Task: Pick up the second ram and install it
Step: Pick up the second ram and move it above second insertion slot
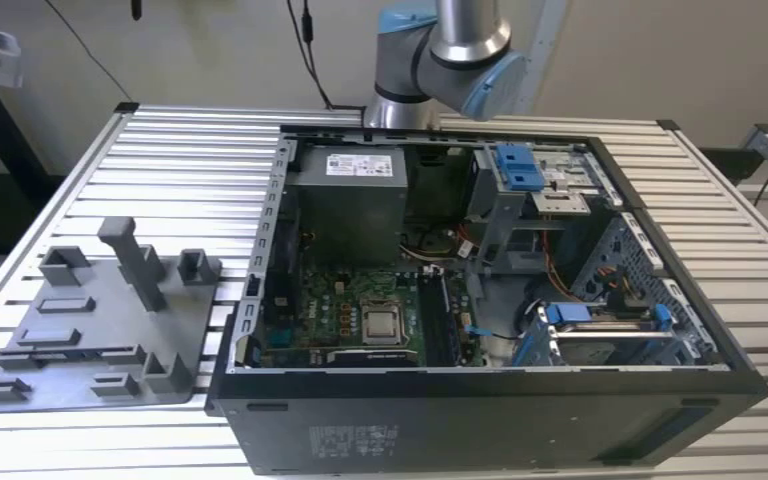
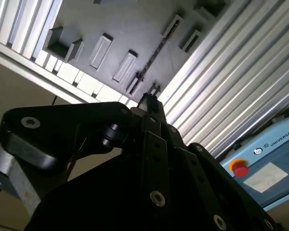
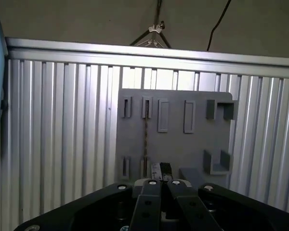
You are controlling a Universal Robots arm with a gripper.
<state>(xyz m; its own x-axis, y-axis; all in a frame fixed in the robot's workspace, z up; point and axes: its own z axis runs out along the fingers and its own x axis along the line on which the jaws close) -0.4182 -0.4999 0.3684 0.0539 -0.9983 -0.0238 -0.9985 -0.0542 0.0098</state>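
The second ram (image 3: 145, 135) is a thin dark strip standing on edge in a slot of the grey holder tray (image 3: 173, 144); the second wrist view shows the ram (image 2: 151, 57) as well. In the exterior view the tray (image 1: 91, 330) lies on the slatted table at the left, with a thin dark line (image 1: 77, 351) along its slot. My gripper (image 3: 161, 168) hangs well above the table, apart from the ram. Its fingertips (image 2: 149, 99) are together with nothing between them.
An open computer case (image 1: 491, 280) lies on the table to the exterior view's right of the tray, with its motherboard (image 1: 357, 320) and grey power-supply box (image 1: 344, 195) exposed. The arm (image 1: 451, 50) rises behind the case. A pale blue box with a red button (image 2: 239, 168) sits beside the table.
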